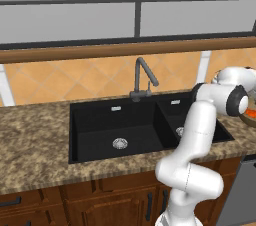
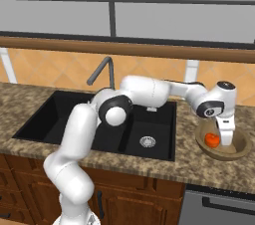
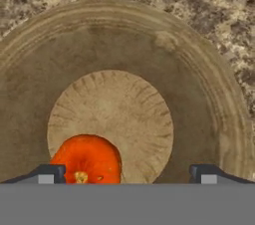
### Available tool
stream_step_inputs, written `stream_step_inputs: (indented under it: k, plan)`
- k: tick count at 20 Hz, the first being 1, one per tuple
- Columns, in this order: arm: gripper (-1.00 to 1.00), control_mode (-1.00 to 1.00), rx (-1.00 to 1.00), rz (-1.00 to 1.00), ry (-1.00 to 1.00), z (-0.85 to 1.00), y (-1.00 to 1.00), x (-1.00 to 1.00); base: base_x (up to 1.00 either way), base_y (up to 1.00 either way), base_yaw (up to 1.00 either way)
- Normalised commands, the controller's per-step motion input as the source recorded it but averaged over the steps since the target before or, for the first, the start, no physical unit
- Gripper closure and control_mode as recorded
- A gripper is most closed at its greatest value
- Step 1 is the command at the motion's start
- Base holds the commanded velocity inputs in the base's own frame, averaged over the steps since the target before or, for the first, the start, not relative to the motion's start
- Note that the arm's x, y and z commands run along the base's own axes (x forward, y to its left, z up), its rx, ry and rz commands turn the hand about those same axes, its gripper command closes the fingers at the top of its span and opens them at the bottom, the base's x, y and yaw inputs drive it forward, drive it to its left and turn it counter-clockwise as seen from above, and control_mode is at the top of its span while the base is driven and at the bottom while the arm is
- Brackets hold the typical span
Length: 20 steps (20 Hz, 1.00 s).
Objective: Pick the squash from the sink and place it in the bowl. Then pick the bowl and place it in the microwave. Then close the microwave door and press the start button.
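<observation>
The small orange-red squash lies in the round tan wooden bowl, beside one of the wide-open, empty fingers, on the speckled granite surface.

- It was a rendered home kitchen.
- A black two-basin sink with an arched tap sat in granite counter, above wooden cabinets, before orange tiles.

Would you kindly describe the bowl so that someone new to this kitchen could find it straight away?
Start at the black two-basin sink set in the speckled brown counter, then look just past its right edge. There the bowl sits on the counter, under the open gripper. It is round, tan and wood-grained, and it is the one dish with the small orange squash inside it.
</observation>
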Motion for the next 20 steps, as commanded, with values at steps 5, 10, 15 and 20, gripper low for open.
stream_step_inputs:
  k: [5,10,15,20]
  plan:
    - [-1.00,-1.00,0.01,0.33,0.00,0.16,0.43,-0.24,0.00,0.00,0.00]
    - [-1.00,-1.00,0.00,0.39,0.00,0.09,0.50,-0.09,0.00,0.00,0.00]
    - [-1.00,-1.00,0.00,0.35,0.00,0.25,0.37,0.00,0.00,0.00,0.00]
    - [-1.00,-1.00,0.00,0.21,0.04,0.24,0.27,0.04,0.00,0.00,0.00]
